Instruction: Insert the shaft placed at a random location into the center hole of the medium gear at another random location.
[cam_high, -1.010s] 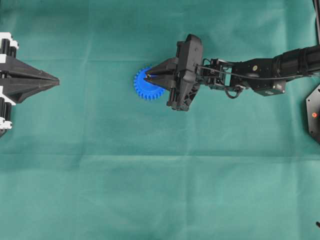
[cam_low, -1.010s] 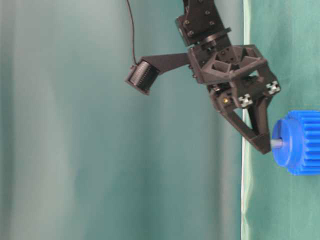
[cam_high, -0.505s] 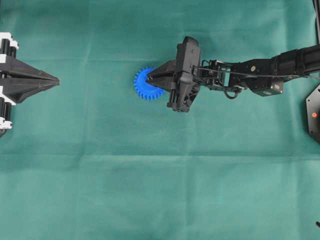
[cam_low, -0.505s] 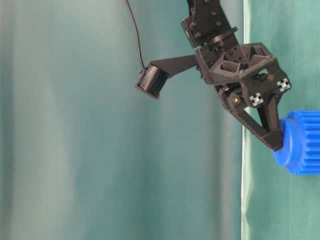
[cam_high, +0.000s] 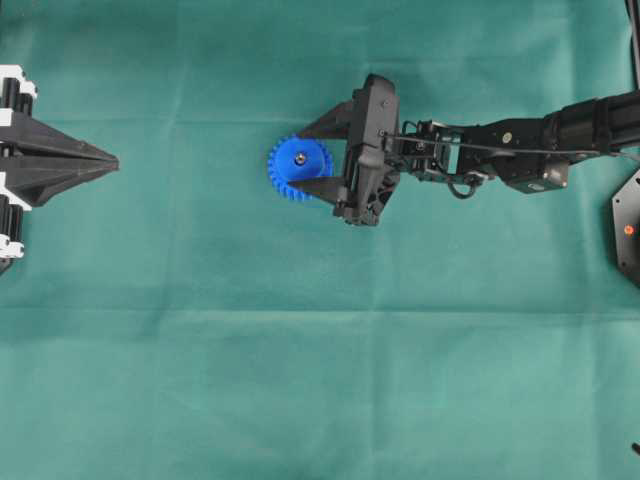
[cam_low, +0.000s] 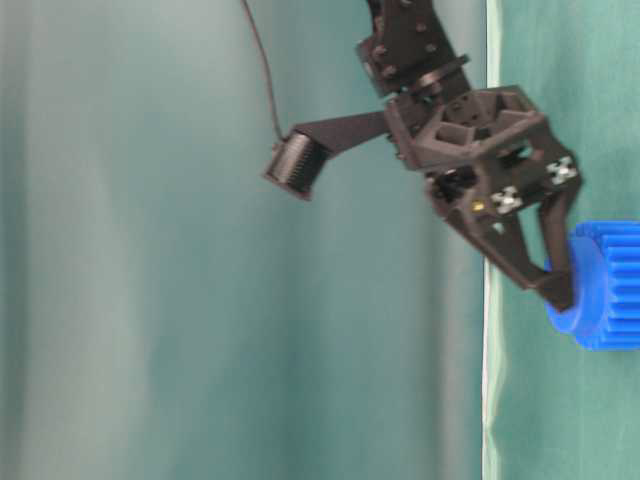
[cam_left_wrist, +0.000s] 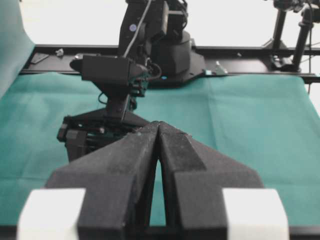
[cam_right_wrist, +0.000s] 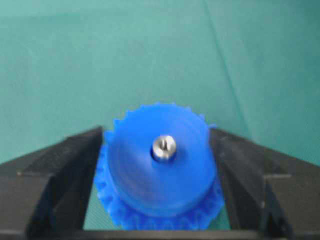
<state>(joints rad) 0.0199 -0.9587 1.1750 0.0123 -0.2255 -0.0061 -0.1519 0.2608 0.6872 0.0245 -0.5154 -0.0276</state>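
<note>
A green cloth (cam_high: 300, 380) fills the overhead view from edge to edge. No brand, label or readable writing shows in any view.

The right arm (cam_high: 530, 150) enters from the right edge of the overhead frame, upper half, and reaches toward the centre. Its right gripper (cam_high: 312, 158) sits just right of centre in the upper half, jaws spread apart, one finger above and one below the medium gear (cam_high: 299, 168), gripping nothing. The left gripper (cam_high: 105, 160) lies at the left edge, upper half, well apart from the gear, its two black fingers pressed together to a point; the left wrist view confirms this, with only a thin seam between them.

The medium gear lies flat on the cloth, just left of the right gripper's body. The shaft (cam_right_wrist: 164, 147) stands in the center hole (cam_right_wrist: 164, 150) of the gear's raised hub.

The right wrist view alone shows the shaft's rounded silvery end plainly, with a black finger (cam_right_wrist: 55, 175) on either side of the gear and clear of the pin; overhead it is only a small grey dot (cam_high: 300, 158). The table-level view, turned on its side, shows the gear at the right edge and a fingertip (cam_low: 562, 290) against the hub's face, but the shaft cannot be made out there. The left wrist view shows the right arm from behind its camera; the gear is hidden.
</note>
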